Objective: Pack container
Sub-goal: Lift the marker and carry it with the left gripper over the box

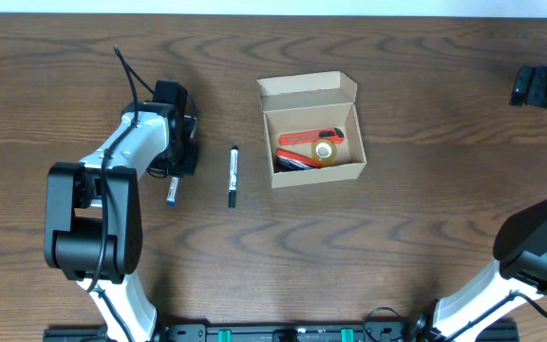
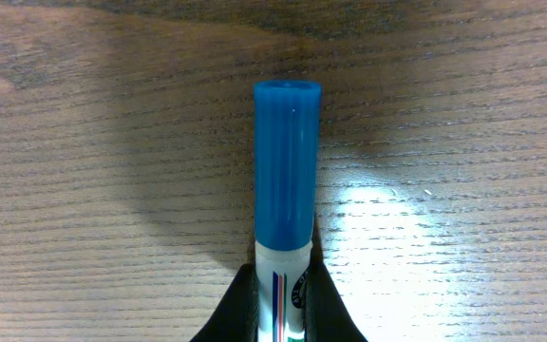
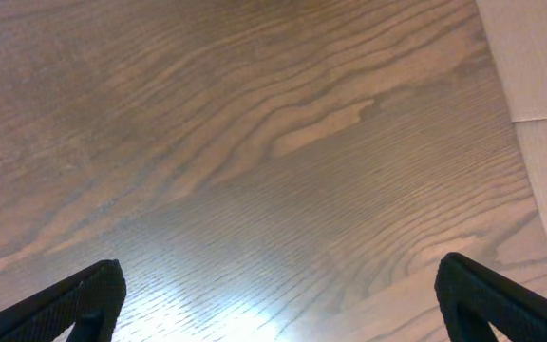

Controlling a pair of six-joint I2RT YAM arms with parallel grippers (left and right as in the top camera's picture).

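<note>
The container (image 1: 311, 171) is a small tan cardboard box, open, its flap lid tilted back. It holds a red tool, a roll of tape (image 1: 324, 150) and dark pens. A black marker (image 1: 233, 176) lies on the table left of the box. My left gripper (image 1: 177, 173) is shut on a blue-capped white marker (image 2: 287, 180), low over the table; in the overhead view the marker's end (image 1: 172, 193) pokes out below the gripper. My right gripper (image 3: 278, 294) is open and empty, at the far right edge (image 1: 544, 87).
The wooden table (image 1: 397, 237) runs under everything. A pale surface (image 3: 539, 66) shows past the table's edge in the right wrist view. Both arm bases stand at the front edge.
</note>
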